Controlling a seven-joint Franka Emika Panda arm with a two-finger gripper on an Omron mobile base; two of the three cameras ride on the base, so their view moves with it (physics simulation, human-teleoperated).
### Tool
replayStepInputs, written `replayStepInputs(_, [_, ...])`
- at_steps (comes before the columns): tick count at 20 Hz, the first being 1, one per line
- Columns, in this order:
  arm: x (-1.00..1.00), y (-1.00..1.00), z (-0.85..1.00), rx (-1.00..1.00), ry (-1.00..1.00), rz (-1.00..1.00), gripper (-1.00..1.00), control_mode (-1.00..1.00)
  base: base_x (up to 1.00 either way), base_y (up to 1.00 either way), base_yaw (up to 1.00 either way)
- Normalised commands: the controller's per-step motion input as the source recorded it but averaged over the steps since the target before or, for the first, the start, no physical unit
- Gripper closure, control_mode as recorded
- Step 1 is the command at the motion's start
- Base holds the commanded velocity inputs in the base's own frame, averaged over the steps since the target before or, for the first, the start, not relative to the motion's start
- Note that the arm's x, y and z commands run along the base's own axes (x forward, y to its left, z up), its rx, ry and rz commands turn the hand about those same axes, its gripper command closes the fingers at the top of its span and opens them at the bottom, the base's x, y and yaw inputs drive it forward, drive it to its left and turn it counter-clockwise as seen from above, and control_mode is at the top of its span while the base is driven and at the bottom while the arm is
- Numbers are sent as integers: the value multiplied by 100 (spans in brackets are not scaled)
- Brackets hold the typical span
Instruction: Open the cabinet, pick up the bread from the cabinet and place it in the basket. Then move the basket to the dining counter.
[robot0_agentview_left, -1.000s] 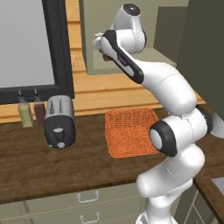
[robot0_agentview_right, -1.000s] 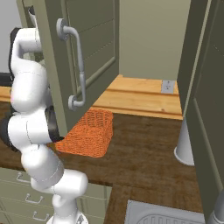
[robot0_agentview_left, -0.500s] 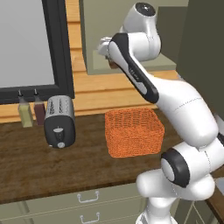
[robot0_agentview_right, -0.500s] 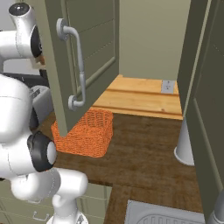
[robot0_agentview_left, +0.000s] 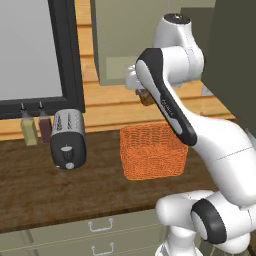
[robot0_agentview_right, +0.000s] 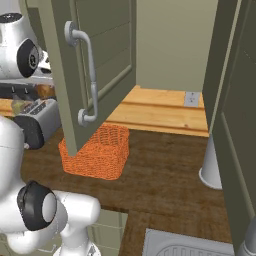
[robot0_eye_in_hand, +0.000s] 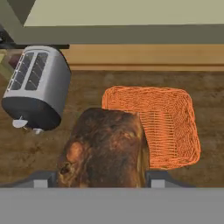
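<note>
Between the jaws, in the hand view: the dark-brown, crusty rounded lump of bread (robot0_eye_in_hand: 105, 148), gripped on its two flanks, the jaws closed on it. Crust looks mottled, burnt-brown with paler amber patches and a small hole low on one side. Judged light and fairly firm at the crust, likely soft within; a side-to-side hold across the middle suits it, and too hard a squeeze could dent it. Not slippery by the look of the rough surface.

The bread hangs in the air above the dark wood-grain counter (robot0_eye_in_hand: 87, 92), over the near-left corner of the orange woven rectangular basket (robot0_eye_in_hand: 170, 127) as the hand camera sees it. From the left base view the bread (robot0_agentview_left: 147, 98) sits at the gripper (robot0_agentview_left: 145, 95), well above the basket (robot0_agentview_left: 152, 150) and toward its back edge.

Basket: open weave, flared sides, nothing inside. Probably light, a bit flexible at the rim.

Just beside it to the left, a silver rounded toaster (robot0_agentview_left: 67, 137) with dark ends. Above, the olive-green panelled cabinet door (robot0_agentview_right: 95, 65) stands swung open, long silver bar handle (robot0_agentview_right: 90, 75) facing out.
</note>
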Motion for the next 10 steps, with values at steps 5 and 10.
replayStepInputs(5, [-25, -1, -100, -17, 31, -5, 100, -100, 0, 0, 0])
replayStepInputs(10, [10, -28, -81, -5, 18, -12, 100, -100, 0, 0, 0])
